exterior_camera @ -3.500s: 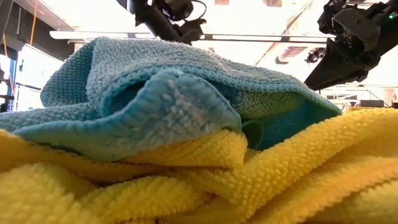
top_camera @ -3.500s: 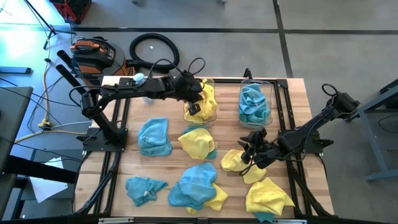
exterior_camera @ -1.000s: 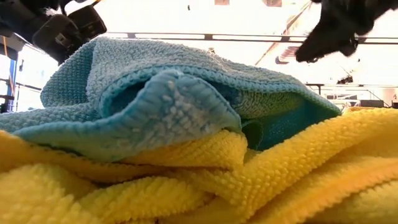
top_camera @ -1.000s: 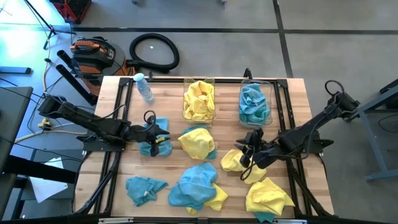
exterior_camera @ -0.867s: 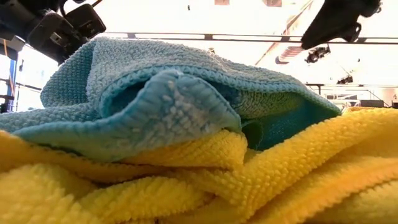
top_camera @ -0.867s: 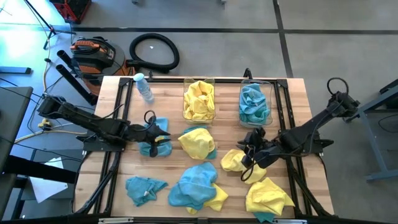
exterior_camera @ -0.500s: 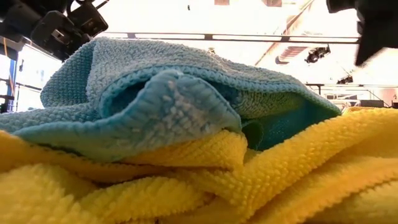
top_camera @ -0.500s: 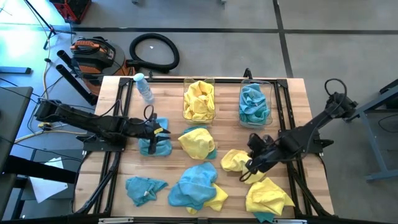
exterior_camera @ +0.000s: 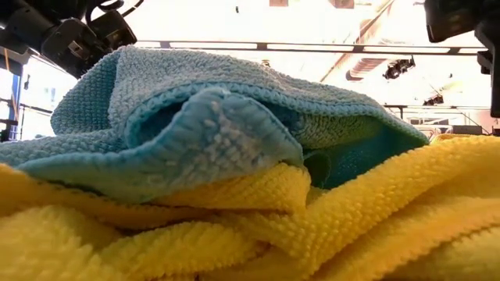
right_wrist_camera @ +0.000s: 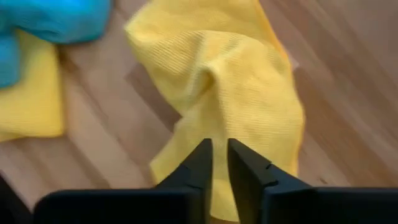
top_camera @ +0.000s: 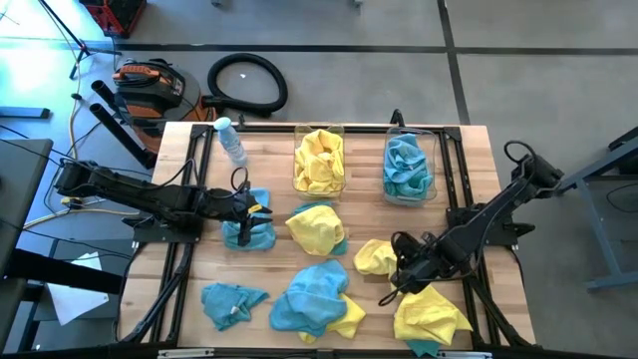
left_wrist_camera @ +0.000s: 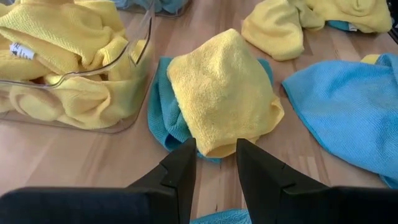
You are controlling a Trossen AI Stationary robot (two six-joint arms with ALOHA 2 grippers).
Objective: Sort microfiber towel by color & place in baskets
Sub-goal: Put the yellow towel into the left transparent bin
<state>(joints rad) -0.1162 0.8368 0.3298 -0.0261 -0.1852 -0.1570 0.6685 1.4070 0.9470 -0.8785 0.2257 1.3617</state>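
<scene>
No legible brand or writing is visible; a small white tag (left_wrist_camera: 17,51) sits on a yellow cloth in the left basket (top_camera: 320,160), its print too small to read.

Left pincer (top_camera: 261,214): positioned over the teal towel (top_camera: 247,221) at the table's (top_camera: 269,165) left-centre. Fingers narrowly spread, empty. In the left wrist view it faces a yellow towel (left_wrist_camera: 221,93) lying on a teal one, long axis running away from the pincer. Compared with 0.5 s ago, its position is nearly unchanged.

Right pincer (top_camera: 397,280): shifted toward the table's near edge since 0.5 s ago; it is now over the near end of the crumpled yellow towel (top_camera: 377,257) at right-centre. Fingers almost pressed together, a thin gap between them; whether cloth is pinched cannot be told. In the right wrist view, this towel (right_wrist_camera: 236,87) stretches away from the fingertips.

Baskets: left holds yellow towels, right basket (top_camera: 409,165) holds teal towels. Remaining towels lie loose across the table's near half.
</scene>
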